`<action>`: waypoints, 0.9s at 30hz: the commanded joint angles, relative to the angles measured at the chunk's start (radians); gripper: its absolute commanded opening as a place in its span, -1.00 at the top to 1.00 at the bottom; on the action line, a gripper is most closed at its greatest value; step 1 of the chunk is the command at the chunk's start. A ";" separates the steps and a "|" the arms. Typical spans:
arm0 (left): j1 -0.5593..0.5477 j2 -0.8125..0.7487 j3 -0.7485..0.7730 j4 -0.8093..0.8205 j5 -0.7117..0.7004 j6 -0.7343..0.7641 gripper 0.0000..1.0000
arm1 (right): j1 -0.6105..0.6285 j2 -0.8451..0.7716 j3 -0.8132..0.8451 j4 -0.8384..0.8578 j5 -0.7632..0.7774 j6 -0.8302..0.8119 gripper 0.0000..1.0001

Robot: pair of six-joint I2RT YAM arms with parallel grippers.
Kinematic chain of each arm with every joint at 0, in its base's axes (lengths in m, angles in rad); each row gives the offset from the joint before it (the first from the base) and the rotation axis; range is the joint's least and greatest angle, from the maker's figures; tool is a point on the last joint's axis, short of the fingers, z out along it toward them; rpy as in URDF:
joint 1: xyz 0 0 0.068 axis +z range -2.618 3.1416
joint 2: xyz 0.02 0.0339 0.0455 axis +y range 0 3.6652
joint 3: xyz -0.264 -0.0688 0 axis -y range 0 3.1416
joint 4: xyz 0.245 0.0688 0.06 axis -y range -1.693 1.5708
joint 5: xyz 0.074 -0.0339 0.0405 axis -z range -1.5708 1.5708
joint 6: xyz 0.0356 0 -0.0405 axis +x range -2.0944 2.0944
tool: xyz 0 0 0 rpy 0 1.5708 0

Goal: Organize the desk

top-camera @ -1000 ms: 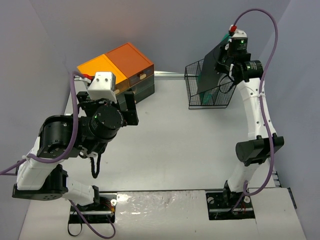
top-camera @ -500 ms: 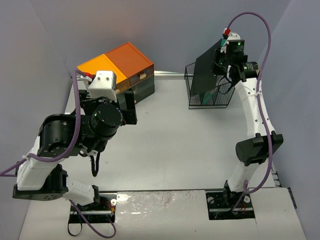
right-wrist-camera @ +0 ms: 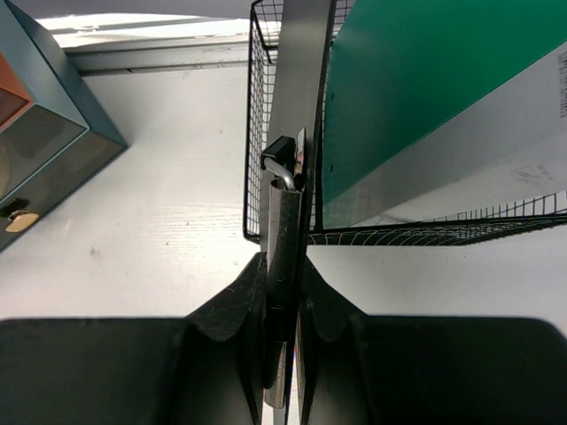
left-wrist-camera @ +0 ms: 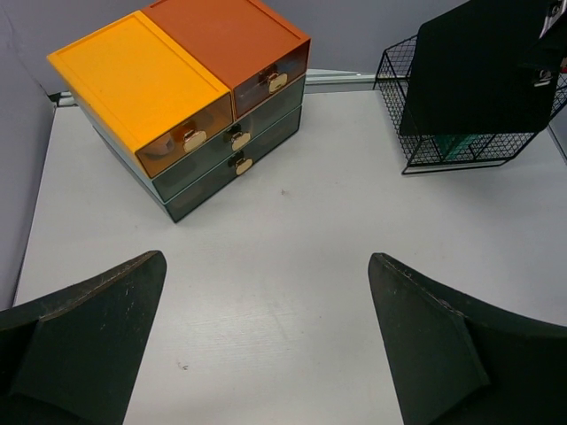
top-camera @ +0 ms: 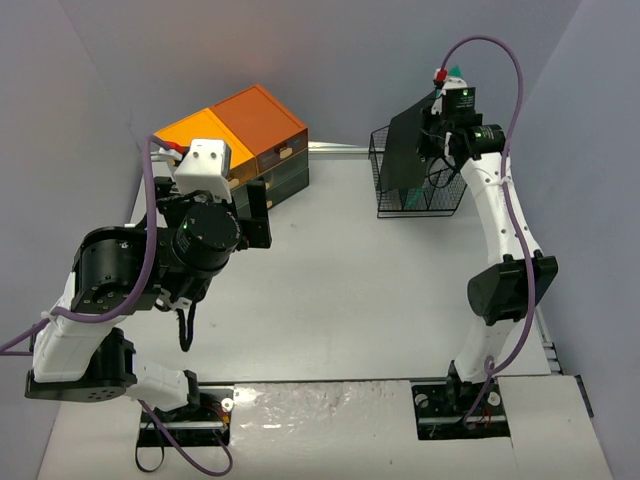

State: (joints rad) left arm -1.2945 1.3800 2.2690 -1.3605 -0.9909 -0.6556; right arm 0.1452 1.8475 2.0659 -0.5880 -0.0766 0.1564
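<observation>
Clamped on a clipboard [top-camera: 405, 150] at the basket [top-camera: 440, 205] on the desk's [top-camera: 350, 300] far right, the right gripper [right-wrist-camera: 283, 292] may snag its edge on the wire (the left gripper [left-wrist-camera: 266, 266] hangs wide open, empty).

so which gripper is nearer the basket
Right. The right gripper is at the basket, shut on a black board; the left gripper hangs across the desk, by the drawers.
</observation>
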 commanded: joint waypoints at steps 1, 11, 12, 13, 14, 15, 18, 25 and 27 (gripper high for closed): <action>0.007 -0.016 0.038 -0.149 -0.008 0.022 -0.94 | 0.017 0.016 0.003 -0.045 0.041 -0.040 1.00; 0.015 -0.019 0.027 -0.141 0.001 0.027 -0.94 | 0.056 0.045 0.040 -0.044 0.121 -0.038 0.92; 0.015 -0.021 0.026 -0.140 0.000 0.027 -0.94 | 0.059 0.049 0.046 -0.044 0.127 -0.035 0.92; 0.015 -0.021 0.026 -0.140 0.000 0.027 -0.94 | 0.060 0.053 0.048 -0.044 0.138 -0.031 0.91; 0.016 -0.024 0.026 -0.140 0.001 0.027 -0.94 | 0.062 0.055 0.051 -0.043 0.143 -0.029 0.91; 0.017 -0.027 0.026 -0.140 0.001 0.027 -0.94 | 0.063 0.057 0.054 -0.043 0.148 -0.028 0.90; 0.020 -0.027 0.025 -0.137 0.006 0.031 -0.94 | 0.066 0.060 0.054 -0.037 0.158 -0.020 0.78; 0.026 -0.021 0.024 -0.133 0.031 0.042 -0.94 | 0.073 0.065 0.029 0.005 0.208 0.004 0.72; 0.027 -0.021 0.023 -0.129 0.034 0.042 -0.94 | 0.073 0.065 0.018 0.028 0.214 0.010 0.69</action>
State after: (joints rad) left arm -1.2745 1.3754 2.2700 -1.3609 -0.9647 -0.6325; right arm 0.2111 1.8986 2.0910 -0.6028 0.0770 0.1574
